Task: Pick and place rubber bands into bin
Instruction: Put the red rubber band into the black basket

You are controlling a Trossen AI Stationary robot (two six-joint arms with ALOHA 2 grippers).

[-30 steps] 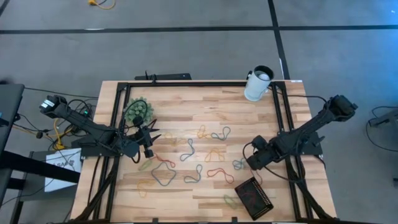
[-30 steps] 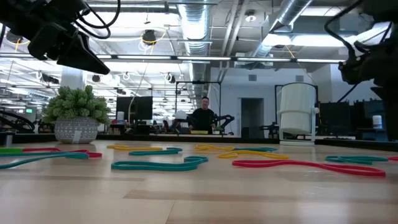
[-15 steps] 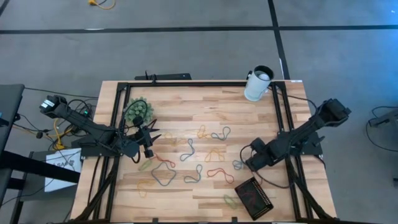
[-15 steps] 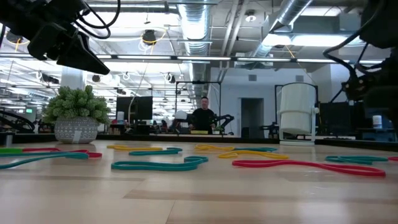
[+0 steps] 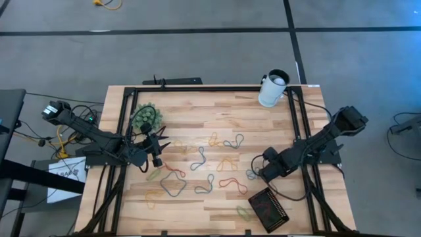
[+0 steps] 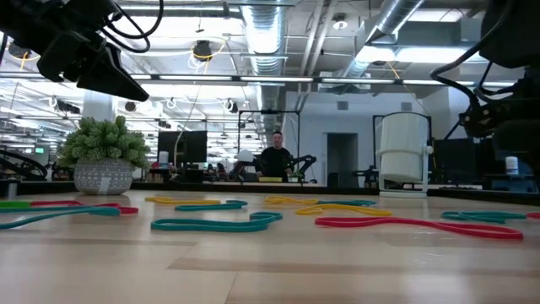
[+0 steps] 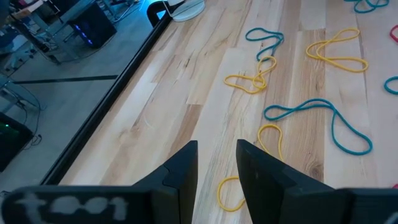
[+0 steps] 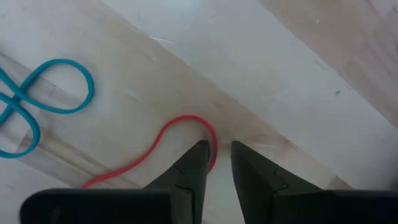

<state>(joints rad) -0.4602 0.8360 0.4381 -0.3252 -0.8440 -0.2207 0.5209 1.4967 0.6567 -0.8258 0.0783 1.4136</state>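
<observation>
Several rubber bands (image 5: 200,158) in teal, yellow, red and green lie flat on the wooden table. The black bin (image 5: 268,208) sits near the front right with a red band in it. My right gripper (image 5: 258,174) points straight down just above the table, beyond the bin's far end. It is open by a narrow gap (image 8: 217,149), with the curved end of a red band (image 8: 198,123) right at its tips and a teal band (image 8: 43,99) beside it. My left gripper (image 5: 160,153) waits open (image 7: 217,155) above the table's left part. My right gripper comes from above with its two fingertips at the red band's curved end (image 8: 213,142), which lies flat on the table. One strand runs along the inner edge of one finger (image 8: 198,160). Whether the finger touches it I cannot tell.
A white cup (image 5: 273,87) stands at the far right corner and a small potted plant (image 5: 146,117) at the far left. A black frame (image 5: 197,89) runs round the table. Bare wood lies along the far side between plant and cup.
My right gripper has sunk toward the table and shifted slightly toward the table's left, its arm folding lower. My left arm and the bands on the table have kept still.
</observation>
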